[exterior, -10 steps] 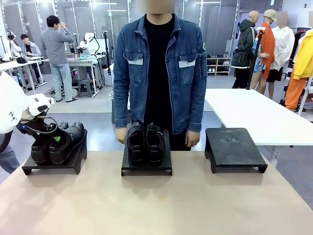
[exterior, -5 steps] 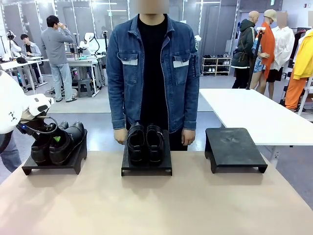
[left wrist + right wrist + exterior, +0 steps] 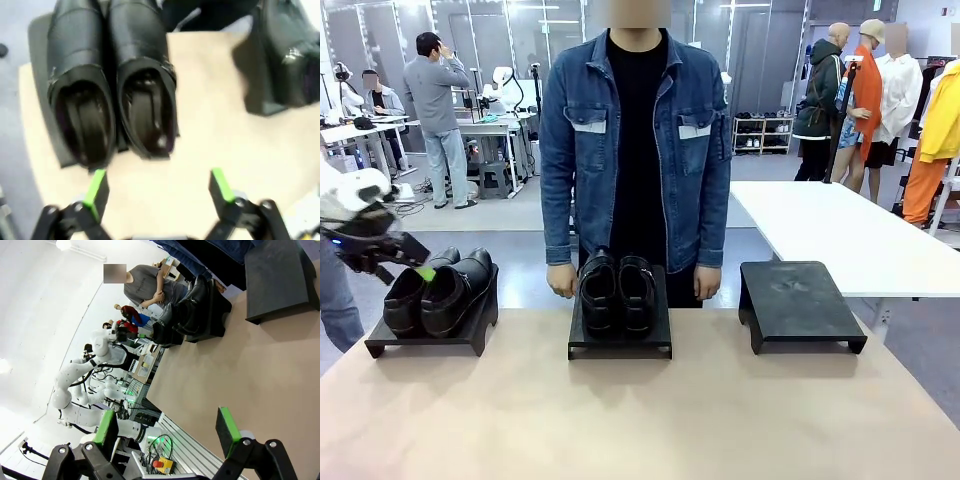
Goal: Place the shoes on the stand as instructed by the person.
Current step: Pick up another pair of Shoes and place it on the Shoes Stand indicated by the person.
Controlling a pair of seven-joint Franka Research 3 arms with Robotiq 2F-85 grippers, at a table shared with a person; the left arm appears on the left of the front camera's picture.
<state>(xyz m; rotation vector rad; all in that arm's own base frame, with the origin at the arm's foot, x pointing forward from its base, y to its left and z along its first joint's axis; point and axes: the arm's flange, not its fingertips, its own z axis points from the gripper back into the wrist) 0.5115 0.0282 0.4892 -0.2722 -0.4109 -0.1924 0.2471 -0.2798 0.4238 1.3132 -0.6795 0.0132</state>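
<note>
The left gripper [image 3: 157, 186] hangs wide open and empty just above the left pair of shoes [image 3: 438, 290] on the left stand [image 3: 382, 345], seemingly clear, while the right gripper [image 3: 167, 432] gapes empty.

Shoes, pair one [image 3: 438, 291]: glossy black leather, low-cut, rounded toes; upright side by side and touching on the left black stand, just below and beside the open left gripper [image 3: 408, 262], whose green pads hang clear above the heel openings.

Shoes, pair two [image 3: 617, 291]: same make, upright and paired on the middle stand, well to that gripper's right.

Person [image 3: 637, 140]: blue denim jacket, black shirt, standing behind the middle stand, arms down.
</note>
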